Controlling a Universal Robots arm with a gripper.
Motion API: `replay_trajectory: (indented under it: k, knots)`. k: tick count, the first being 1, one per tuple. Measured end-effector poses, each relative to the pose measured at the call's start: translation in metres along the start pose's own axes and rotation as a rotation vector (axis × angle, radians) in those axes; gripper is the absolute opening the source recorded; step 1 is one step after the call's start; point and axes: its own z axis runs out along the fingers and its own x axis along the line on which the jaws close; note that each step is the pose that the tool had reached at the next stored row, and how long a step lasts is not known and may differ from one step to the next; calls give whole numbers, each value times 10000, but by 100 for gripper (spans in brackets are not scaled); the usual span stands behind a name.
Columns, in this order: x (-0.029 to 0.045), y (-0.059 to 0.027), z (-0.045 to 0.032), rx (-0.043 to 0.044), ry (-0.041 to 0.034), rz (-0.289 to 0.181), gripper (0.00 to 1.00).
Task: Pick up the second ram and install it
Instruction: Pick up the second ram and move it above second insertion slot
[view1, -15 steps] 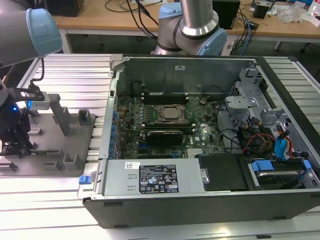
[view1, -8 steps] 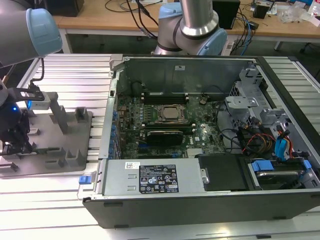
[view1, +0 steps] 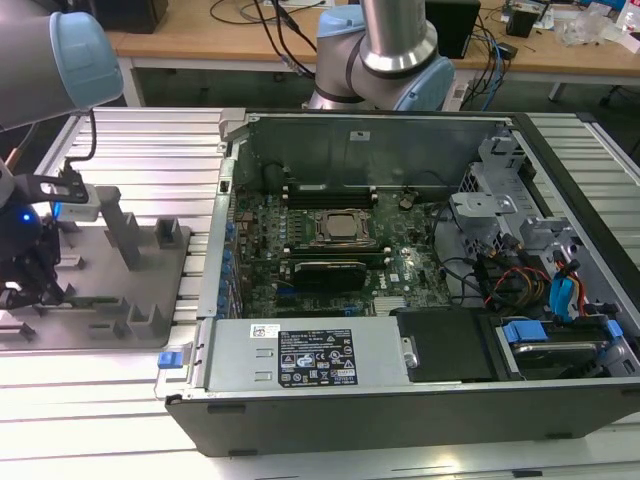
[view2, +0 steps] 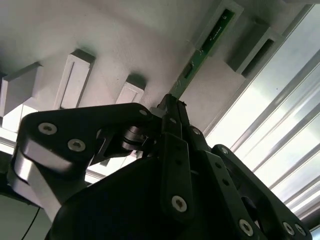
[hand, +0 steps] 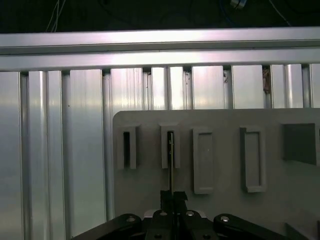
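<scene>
The second ram is a thin green board standing on edge, and in the first wrist view the ram shows as a narrow line. Its far end sits in a slotted grey holder block on the grey fixture plate. My gripper is shut on the near end of the stick, its black fingers pressed together around the board. In the first wrist view the gripper sits just over the plate's edge. In the exterior view the gripper hangs low over the plate at the far left.
The open computer case lies at the exterior view's right of the plate, with the processor socket and long black slots inside. Other grey holder blocks rise from the plate. Ribbed aluminium table surrounds it.
</scene>
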Motion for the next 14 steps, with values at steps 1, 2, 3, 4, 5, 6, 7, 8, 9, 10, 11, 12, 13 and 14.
replay_trajectory:
  k: [1, 2, 3, 4, 5, 6, 7, 8, 9, 10, 11, 12, 13, 14]
  knots:
    - [0, 0, -2, 0, 0, 0, 9]
    - [0, 0, -2, 0, 0, 0, 9]
    - [0, 0, -3, -1, 0, 0, 9]
    - [0, 0, -6, -1, 1, 0, 9]
    - [0, 1, -27, -4, 3, 0, 9]
    - [0, 2, -58, -2, 1, 0, 9]
    - [-1, 3, -82, -1, 1, 1, 9]
    - [-1, 4, -140, -1, 1, 0, 9]
    - [-2, 6, -215, -1, 1, 0, 9]
    - [-2, 8, -277, -1, 1, 1, 9]
    - [-2, 9, -301, -1, 1, 0, 9]
    - [-3, 10, -328, -1, 0, 1, 9]
    - [-3, 11, -364, 0, 0, 0, 9]
    - [-3, 13, -415, -1, 1, 1, 9]
